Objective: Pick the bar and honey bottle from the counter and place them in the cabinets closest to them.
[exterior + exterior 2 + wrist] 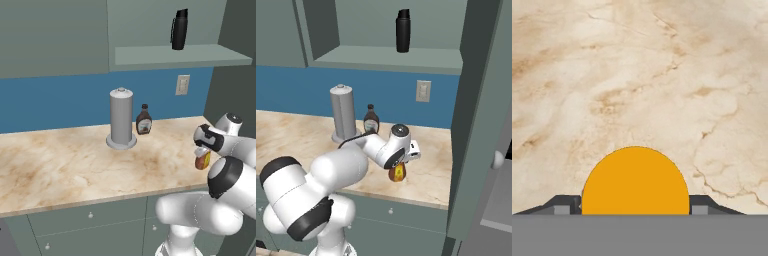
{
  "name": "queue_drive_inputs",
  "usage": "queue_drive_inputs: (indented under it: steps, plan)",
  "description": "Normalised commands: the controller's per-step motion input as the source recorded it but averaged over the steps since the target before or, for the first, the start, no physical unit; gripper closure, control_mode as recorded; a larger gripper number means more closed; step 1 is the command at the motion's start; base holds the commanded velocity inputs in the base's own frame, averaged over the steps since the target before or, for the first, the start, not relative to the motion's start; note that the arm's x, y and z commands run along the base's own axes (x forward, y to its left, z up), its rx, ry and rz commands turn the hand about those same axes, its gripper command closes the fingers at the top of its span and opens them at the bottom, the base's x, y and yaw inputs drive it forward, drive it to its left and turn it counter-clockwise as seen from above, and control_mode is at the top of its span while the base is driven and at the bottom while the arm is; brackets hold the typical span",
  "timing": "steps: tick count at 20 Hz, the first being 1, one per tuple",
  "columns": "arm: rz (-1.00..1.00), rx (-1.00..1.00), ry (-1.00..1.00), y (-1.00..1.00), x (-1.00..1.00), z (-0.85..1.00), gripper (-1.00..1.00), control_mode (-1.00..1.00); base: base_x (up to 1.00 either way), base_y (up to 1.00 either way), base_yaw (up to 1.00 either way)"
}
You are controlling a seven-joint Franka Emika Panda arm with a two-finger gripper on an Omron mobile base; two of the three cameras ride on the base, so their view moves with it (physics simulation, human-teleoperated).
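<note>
My gripper (pixel 635 210) is clamped on the honey bottle (pixel 635 182): in the hand view its orange top sits between my two dark fingertips (pixel 562 206), one on each side, touching it. From the left base view the honey bottle (pixel 202 160) hangs under my hand near the right end of the counter (pixel 75 165). I can't tell from any view whether its base touches the slab or is just off it. In the right base view the bottle (pixel 397 172) is close to the counter's front edge. Paper towel holder (pixel 121 120) and dark brown bottle (pixel 144 120) stand further back, near the blue wall. Black flask (pixel 179 30) is on the cabinet shelf (pixel 182 55) above.
</note>
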Motion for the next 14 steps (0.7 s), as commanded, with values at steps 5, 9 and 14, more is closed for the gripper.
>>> queue_drive_inputs:
  steps: [5, 9, 14]
  plan:
    - [0.0, 0.0, 0.0, 0.0, 0.0, 0.0, 1.0, -1.0, 0.0, 0.0, 0.0]
    - [-0.01, 0.01, 0.0, 0.0, -0.02, 0.06, 1.0, -1.0, 0.0, 0.0, 0.0]
    - [-0.02, 0.01, 0.0, 0.0, 0.0, 0.35, 1.0, -1.0, 0.0, 0.0, 0.0]
